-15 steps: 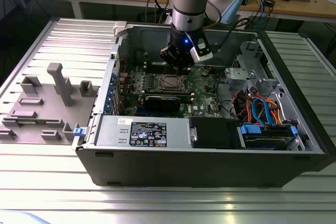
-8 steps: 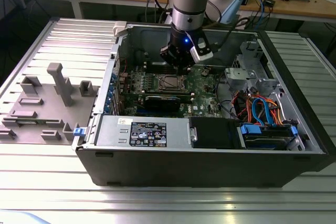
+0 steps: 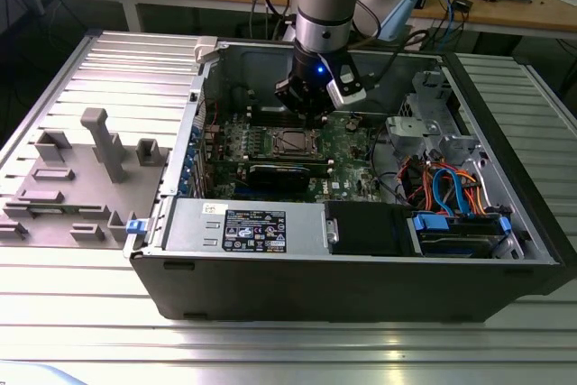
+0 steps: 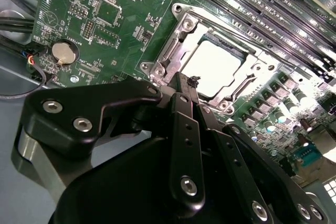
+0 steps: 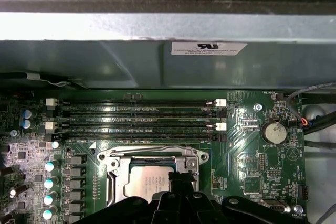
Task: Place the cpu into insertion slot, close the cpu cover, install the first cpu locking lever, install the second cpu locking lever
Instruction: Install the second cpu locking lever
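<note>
Right, field notes for you, operator:

Claw: your gripper (image 4: 187, 83) is hanging over the green circuit board (image 3: 347, 137) inside the open computer case (image 3: 379, 290). In the second wrist view its fingers (image 4: 185, 129) are lying pressed together to a single dark tip, with nothing pinched between them.

Claw tip: it is sitting just over the near edge of the insertion slot (image 4: 210, 66); you cannot tell from these views whether it is touching the metal.

Cpu: the cpu (image 4: 216, 67) is lying flat in the socket just beyond the claw tip, its silver-grey top facing up. In the first wrist view the cpu (image 5: 149, 182) is showing just beyond the dark fingers.

Cpu cover: the cpu cover (image 4: 181, 38) is framing the chip on all sides, its silver plate appearing to lie down around the square window; you are seeing the same frame (image 5: 152, 156) in the first wrist view.

Locking levers: can be made out beside the frame.

Memory slots: the long black memory slots (image 5: 139, 121) are running past the socket on its far side from the claw.

Coin battery: a round coin cell (image 4: 64, 52) is sitting on the board off to one side of the claw.

Arm: in the exterior view your arm (image 3: 325, 6) is coming down from above, the gripper (image 3: 311, 110) standing just above the socket (image 3: 293, 142).
</note>
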Robot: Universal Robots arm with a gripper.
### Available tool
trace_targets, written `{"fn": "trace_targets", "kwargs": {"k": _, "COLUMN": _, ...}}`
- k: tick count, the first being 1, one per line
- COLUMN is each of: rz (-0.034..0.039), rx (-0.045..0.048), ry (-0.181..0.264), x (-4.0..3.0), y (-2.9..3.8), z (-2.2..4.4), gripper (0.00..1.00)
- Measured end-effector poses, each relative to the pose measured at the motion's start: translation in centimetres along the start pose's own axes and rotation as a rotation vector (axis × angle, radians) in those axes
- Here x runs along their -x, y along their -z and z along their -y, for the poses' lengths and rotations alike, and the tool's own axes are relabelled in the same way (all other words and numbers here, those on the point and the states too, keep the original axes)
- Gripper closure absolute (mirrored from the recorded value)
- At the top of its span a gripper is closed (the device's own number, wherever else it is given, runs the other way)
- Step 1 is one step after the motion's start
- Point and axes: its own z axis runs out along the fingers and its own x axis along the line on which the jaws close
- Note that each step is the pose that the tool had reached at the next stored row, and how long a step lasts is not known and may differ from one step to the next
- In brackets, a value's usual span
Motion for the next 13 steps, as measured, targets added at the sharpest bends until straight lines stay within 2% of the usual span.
{"fn": "trace_targets", "kwargs": {"k": 13, "rz": 0.0, "rx": 0.0, "ry": 0.0, "x": 0.0, "y": 0.02, "z": 0.26, "gripper": 0.89}}
